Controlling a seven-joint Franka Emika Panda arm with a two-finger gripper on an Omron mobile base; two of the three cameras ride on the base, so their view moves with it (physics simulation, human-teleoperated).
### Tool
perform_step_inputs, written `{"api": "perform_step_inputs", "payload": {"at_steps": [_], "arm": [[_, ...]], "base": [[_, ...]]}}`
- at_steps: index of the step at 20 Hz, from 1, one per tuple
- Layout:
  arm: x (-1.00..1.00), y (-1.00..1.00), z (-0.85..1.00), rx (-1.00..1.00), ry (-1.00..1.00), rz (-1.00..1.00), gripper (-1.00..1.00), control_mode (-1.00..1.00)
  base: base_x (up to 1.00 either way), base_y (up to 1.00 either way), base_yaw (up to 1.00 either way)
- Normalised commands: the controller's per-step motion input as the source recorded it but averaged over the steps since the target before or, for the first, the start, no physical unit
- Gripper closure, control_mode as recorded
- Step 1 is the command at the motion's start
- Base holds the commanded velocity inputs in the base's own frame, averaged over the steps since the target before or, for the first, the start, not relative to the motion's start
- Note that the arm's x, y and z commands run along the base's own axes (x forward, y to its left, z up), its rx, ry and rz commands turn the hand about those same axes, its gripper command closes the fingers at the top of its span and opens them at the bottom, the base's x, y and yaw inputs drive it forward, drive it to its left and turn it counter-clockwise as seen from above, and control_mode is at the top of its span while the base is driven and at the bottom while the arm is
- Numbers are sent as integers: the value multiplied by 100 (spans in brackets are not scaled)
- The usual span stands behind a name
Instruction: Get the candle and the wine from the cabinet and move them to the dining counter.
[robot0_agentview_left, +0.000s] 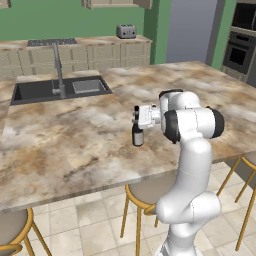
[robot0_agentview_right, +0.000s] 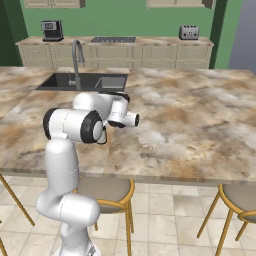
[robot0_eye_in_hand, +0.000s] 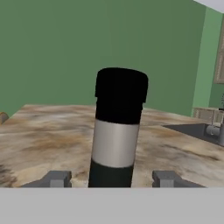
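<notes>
The dining counter is a wide slab of beige-brown marbled stone that spreads across both base views, with a dark sink sunk into its far part and a tall grey tap standing at the sink's edge. Round stools with tan seats and yellow-brown legs are tucked under its near overhanging edge.

Behind it, against the green wall, runs a narrower worktop with a cooktop, a toaster and a coffee machine. A dark oven is set in the wall at the far right of the left base view.

The white arm rises from the floor in front of the stools and bends over the counter's near edge. Its gripper sits level, reaching toward the wine.

The wine stands upright on the counter, near the front edge, its base resting on the stone. In the hand view its black cap and grey neck band sit between the two fingertips, which stand apart on either side with a clear gap to the glass, so the fingers are spread and not clamping the bottle.
</notes>
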Motion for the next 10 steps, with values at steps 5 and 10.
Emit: {"api": "perform_step_inputs", "payload": {"at_steps": [5, 10], "arm": [[0, -1, 12, 0, 0, 0, -100, -100], [-4, -3, 51, 0, 0, 0, -100, -100]], "base": [[0, 0, 0], [0, 0, 0]]}}
